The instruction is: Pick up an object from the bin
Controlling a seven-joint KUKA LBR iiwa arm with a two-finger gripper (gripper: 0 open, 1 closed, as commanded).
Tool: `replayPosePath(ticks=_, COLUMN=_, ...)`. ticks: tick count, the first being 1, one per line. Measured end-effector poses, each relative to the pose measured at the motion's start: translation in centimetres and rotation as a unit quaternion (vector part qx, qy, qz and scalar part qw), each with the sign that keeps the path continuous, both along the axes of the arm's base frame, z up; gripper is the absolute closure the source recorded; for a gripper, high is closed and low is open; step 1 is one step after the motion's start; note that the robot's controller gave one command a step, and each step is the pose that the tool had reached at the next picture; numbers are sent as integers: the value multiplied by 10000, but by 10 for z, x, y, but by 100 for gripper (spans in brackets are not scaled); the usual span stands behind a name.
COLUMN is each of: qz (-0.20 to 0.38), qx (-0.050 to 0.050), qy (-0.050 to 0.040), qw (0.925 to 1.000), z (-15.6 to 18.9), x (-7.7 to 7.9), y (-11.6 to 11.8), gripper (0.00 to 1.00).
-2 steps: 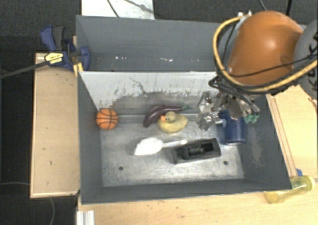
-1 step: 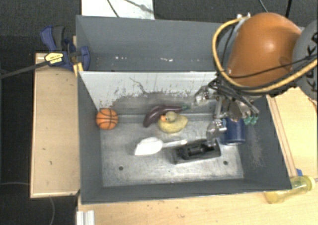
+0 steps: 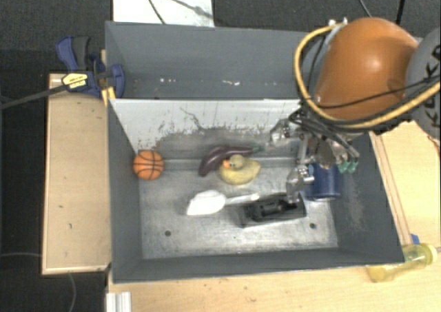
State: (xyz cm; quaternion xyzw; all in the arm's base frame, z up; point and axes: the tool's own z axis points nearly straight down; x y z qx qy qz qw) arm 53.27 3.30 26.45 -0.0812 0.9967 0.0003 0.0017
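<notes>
Blue cup (image 3: 325,181) sits at the right end of the bin (image 3: 227,63) floor, tight to the right wall. That's where the gripper (image 3: 301,181) is: down low, just beside the blue cup on its left, touching or nearly. Can't tell if the gripper is apart, together or clamped on anything, since the wrist and cables block the view from where I stand. Black block (image 3: 272,210) lies flat just down-left of the gripper, close enough to get bumped. My read: the arm comes in from the right, so the cup is the nearest target. The wall behind it leaves little room on that side, which is probably why the gripper stands on the open side. The rest is spread out, not heaped. White spoon (image 3: 205,203) lies flat, left of the black block. Yellow duck (image 3: 240,170) is upright mid-floor, with a purple eggplant (image 3: 224,156) touching it from behind, along the back wall. Small orange ball (image 3: 148,164) is well apart at the left, resting in the back seam where a ball would settle. Everything looks to be on the floor, so I judge the pick not yet done.
</notes>
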Motion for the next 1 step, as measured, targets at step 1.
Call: replayPosePath(ticks=1, qz=59, qx=1, qy=-26, qw=10000, z=-54, x=-23, y=-2, gripper=0)
